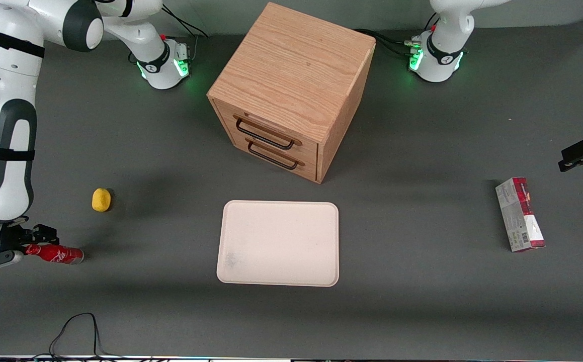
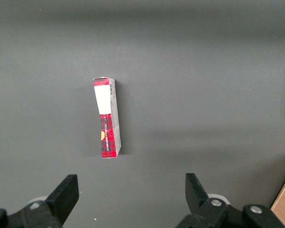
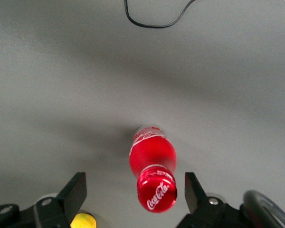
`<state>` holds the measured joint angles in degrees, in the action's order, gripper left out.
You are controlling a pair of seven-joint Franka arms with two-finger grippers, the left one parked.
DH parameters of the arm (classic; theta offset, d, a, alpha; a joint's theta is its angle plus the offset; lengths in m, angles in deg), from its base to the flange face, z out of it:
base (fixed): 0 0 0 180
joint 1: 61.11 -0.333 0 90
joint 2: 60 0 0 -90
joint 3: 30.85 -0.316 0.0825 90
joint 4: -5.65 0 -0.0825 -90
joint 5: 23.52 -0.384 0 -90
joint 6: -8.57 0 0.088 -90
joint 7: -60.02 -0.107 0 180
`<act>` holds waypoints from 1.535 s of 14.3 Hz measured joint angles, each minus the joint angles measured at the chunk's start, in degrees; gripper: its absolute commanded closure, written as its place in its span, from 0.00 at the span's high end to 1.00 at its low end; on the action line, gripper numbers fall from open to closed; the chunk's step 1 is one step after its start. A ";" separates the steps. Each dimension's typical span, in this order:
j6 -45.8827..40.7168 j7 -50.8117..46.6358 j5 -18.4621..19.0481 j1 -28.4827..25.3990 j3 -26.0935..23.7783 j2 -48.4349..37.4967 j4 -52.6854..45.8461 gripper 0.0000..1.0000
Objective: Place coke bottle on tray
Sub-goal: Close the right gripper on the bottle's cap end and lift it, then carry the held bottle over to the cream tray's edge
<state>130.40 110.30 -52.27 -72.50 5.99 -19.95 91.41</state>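
The coke bottle stands upright on the grey table toward the working arm's end, red with white script. Its cap points at my gripper. In the right wrist view the bottle shows cap-first, with the cap between my gripper's open fingers and closer to one finger; neither finger touches it. The cream-white tray lies flat and bare at the table's middle, in front of the cabinet, well away from the bottle.
A wooden two-drawer cabinet stands farther from the front camera than the tray. A small yellow object lies near the bottle and also shows in the right wrist view. A red-and-grey carton lies toward the parked arm's end. A black cable loops at the front edge.
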 measured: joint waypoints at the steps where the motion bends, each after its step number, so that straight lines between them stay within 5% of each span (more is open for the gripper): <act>1: 0.17 0.76 -0.31 0.15 0.05 0.11 -0.06 0.76; 7: 0.79 2.67 -0.68 0.34 0.37 0.70 -0.32 0.14; 9: 0.86 2.77 -0.71 0.34 0.42 0.71 -0.42 0.01; 15: -2.81 1.55 -0.39 -0.04 0.41 0.62 -6.29 0.00; 22: -34.53 -23.39 7.84 -3.11 -4.60 -1.91 -28.99 0.04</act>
<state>95.87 86.91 -44.43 -75.61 1.39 -21.87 62.43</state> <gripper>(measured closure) 0.687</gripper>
